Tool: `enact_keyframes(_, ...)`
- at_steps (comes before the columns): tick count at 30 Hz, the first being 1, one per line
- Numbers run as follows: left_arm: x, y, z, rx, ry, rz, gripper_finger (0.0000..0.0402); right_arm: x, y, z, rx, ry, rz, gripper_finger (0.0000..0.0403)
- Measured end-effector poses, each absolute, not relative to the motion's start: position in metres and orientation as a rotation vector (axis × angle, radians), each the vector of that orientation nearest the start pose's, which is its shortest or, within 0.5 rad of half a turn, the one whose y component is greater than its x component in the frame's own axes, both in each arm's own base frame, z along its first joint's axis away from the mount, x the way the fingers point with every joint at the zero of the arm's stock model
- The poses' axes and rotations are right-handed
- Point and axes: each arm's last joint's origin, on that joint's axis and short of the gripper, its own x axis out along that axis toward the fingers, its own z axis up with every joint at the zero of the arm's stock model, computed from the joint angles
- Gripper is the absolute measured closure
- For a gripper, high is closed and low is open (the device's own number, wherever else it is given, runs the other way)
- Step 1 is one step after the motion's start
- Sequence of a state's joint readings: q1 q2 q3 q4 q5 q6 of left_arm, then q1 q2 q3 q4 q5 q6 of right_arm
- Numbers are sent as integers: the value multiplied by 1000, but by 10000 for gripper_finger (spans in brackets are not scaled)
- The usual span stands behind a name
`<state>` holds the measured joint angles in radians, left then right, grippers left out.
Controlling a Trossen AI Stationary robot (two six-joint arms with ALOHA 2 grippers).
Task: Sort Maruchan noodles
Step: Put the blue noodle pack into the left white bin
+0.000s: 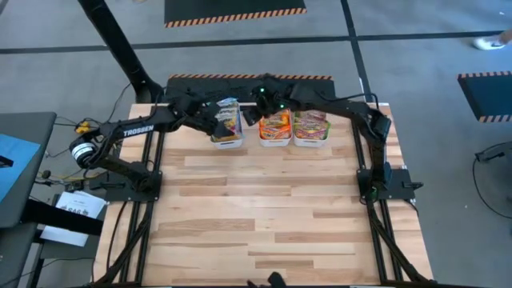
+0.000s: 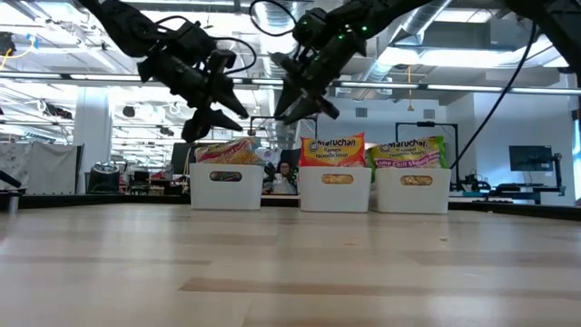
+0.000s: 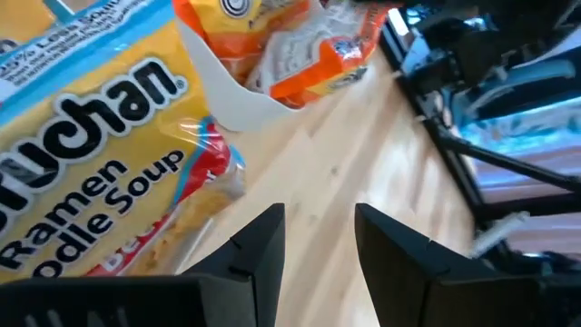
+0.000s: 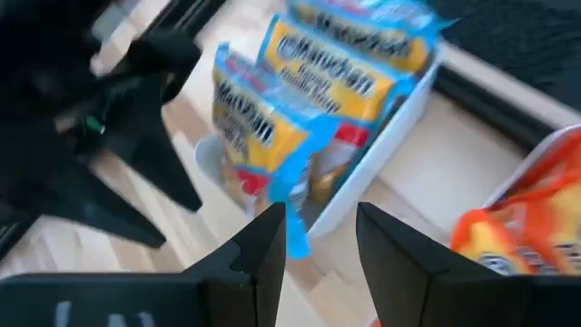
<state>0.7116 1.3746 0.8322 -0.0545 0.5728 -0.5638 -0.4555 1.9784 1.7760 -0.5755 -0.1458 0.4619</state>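
Note:
Three white bins stand in a row at the table's far edge. The left bin point(image 1: 227, 141) holds blue-red edged Maruchan packets point(image 1: 229, 118), the middle bin point(image 1: 274, 142) orange ones point(image 1: 275, 124), and the right bin point(image 1: 310, 142) green ones point(image 1: 311, 124). The packets stand on edge in the bins and stick out above the rims point(image 2: 333, 150). My left gripper point(image 1: 213, 120) hovers open and empty above the left bin's left side point(image 3: 318, 241). My right gripper point(image 1: 254, 112) hovers open and empty between the left and middle bins point(image 4: 318, 236), above them.
The two arms stand close together over the bins; my left gripper shows as a dark shape in the right wrist view point(image 4: 118, 145). The wooden table point(image 1: 272, 216) stretches bare from the bins toward its near edge. Black frame rails point(image 1: 376, 200) run along both sides.

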Motion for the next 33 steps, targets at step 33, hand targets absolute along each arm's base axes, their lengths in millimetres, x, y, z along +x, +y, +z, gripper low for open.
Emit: enact_keyframes(33,242,174,200,-858,615,483,281,397,-195,294,636,658,-478,243)
